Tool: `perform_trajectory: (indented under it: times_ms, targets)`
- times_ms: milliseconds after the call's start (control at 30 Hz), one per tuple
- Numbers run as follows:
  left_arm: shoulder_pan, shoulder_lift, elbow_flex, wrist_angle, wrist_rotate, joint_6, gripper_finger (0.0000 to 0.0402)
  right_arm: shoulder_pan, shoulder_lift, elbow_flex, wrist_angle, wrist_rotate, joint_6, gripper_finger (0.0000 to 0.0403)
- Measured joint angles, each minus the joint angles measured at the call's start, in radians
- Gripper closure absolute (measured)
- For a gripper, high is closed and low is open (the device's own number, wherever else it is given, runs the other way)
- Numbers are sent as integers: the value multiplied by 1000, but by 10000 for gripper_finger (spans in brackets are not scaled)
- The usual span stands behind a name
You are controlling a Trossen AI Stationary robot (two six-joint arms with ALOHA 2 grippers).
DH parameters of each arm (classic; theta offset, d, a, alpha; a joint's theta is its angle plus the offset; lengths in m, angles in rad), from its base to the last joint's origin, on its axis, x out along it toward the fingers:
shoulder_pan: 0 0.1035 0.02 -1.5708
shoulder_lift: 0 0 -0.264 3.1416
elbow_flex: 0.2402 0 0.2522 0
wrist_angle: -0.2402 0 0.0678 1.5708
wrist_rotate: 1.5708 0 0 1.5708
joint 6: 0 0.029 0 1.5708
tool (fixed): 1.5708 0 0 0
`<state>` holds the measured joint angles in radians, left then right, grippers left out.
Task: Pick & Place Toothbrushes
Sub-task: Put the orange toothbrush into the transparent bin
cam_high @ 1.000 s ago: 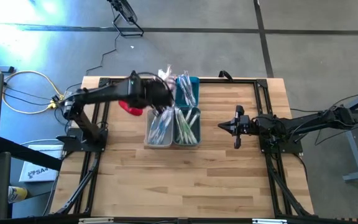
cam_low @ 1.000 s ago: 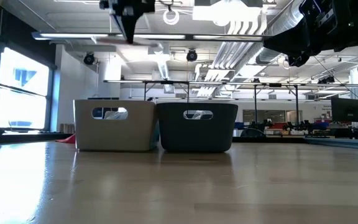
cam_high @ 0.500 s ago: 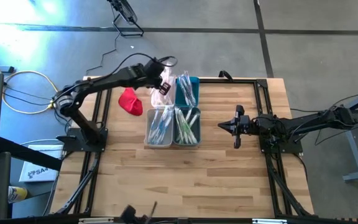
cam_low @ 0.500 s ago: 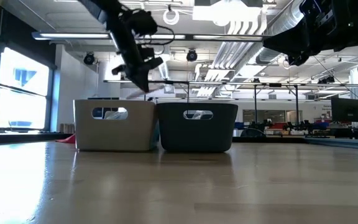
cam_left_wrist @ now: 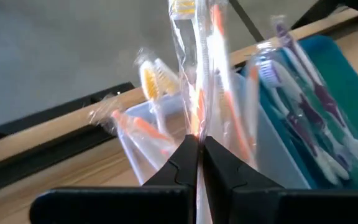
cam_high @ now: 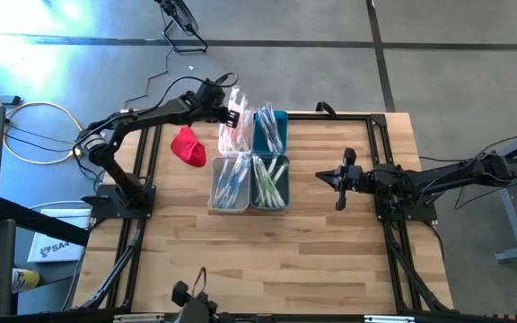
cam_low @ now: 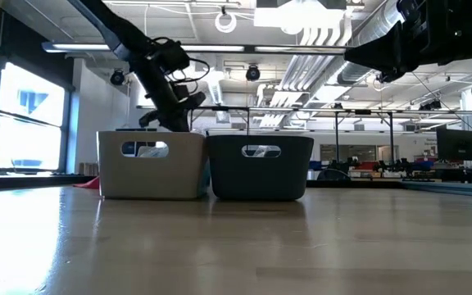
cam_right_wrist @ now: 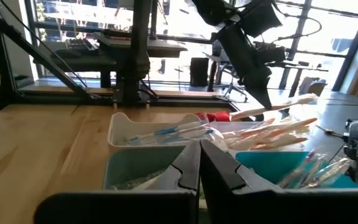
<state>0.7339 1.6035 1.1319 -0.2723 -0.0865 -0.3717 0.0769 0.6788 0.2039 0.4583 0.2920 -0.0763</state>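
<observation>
Wrapped toothbrushes fill four small bins mid-table: a far white bin (cam_high: 238, 136) with pink and orange ones, a far teal bin (cam_high: 270, 131), a near white bin (cam_high: 230, 184) and a near teal bin (cam_high: 270, 182). My left gripper (cam_high: 232, 115) hangs over the far white bin, shut on an orange-handled toothbrush (cam_left_wrist: 194, 68) in a clear wrapper. My right gripper (cam_high: 323, 178) hovers shut to the right of the bins, holding nothing. My left gripper pinches the wrapped toothbrush between its two fingers at the handle end of the wrapper (cam_left_wrist: 198, 127). The fingers slant down toward the table's far side and cross the brush at a steep angle. The bristle end (cam_left_wrist: 183, 7) points away past the fingertips, above the far white bin's brushes.
A red cloth (cam_high: 188, 146) lies left of the bins, near the left arm. Black frame rails (cam_high: 348, 115) run along the far edge and both sides. Bare wood (cam_high: 267, 260) stretches from the bins to the near edge.
My left gripper, shut throughout, has swung from above the near bins toward the table's far edge and come down until it hangs just over the far white bin. Its wrist has rolled and tipped on the way.
</observation>
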Motion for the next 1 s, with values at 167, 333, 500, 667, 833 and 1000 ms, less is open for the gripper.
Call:
perform_trajectory:
  times_ms: [167, 333, 500, 667, 833, 1000]
  targets:
    - [13, 0, -46, 94, 29, -26, 396, 0, 0, 0, 2, -2, -26, 401]
    - [12, 0, -91, 189, 31, -50, 396, 0, 0, 0, 2, -2, -26, 401]
    - [12, 22, -116, 204, 20, -67, 396, 0, 0, 0, 2, -2, -26, 400]
    - [12, 77, -125, 226, 30, -104, 396, 0, 0, 0, 2, -2, -26, 400]
    - [12, 117, -122, 241, 37, -107, 396, 0, 0, 0, 2, -2, -26, 400]
    - [11, 125, -121, 241, 37, -107, 396, 0, 0, 0, 2, 1, -27, 400]
